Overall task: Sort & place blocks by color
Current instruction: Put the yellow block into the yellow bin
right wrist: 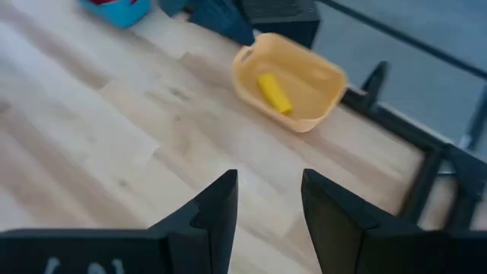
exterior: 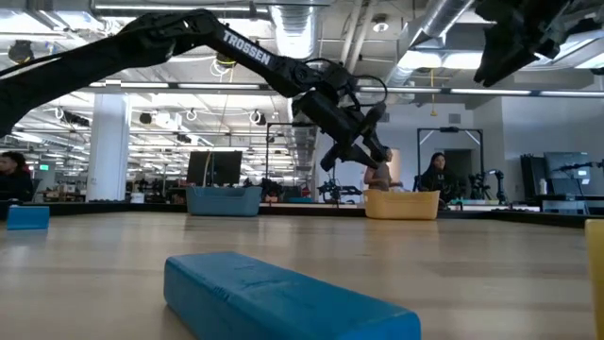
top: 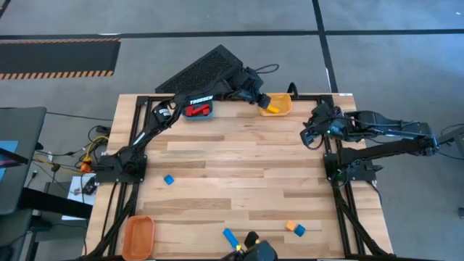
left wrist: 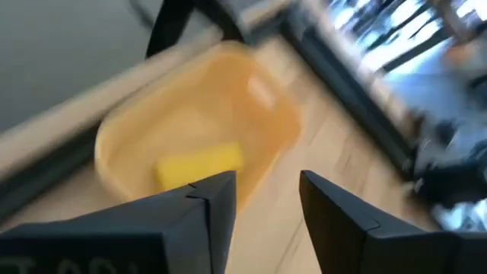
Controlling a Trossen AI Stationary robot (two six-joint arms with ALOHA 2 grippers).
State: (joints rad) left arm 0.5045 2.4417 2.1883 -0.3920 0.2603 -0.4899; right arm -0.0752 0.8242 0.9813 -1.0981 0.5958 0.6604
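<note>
Wooden bench [top: 239, 167]: blocks scattered around, two bins at the far edge, one at the near left corner.
Orange bin [top: 138, 235]: near left corner, can't see anything inside.
Blue cube [top: 169, 179]: alone on the left side.
Blue bin [top: 198, 110]: far edge, red blocks [top: 197, 110] in it.
Blue bar [top: 230, 236]: near edge, middle.
Left gripper [top: 262, 101]: stretched to the far edge, hanging over the yellow bin's rim, fingers [left wrist: 217, 202] apart and holding nothing.
Yellow bin [top: 278, 106]: far edge, yellow bar [right wrist: 273, 93] lying inside.
Orange cube [top: 290, 226] and blue one [top: 299, 230]: touching, near right.
Right gripper [top: 310, 133]: moving over the right side, fingers spread, nothing in them.
</note>
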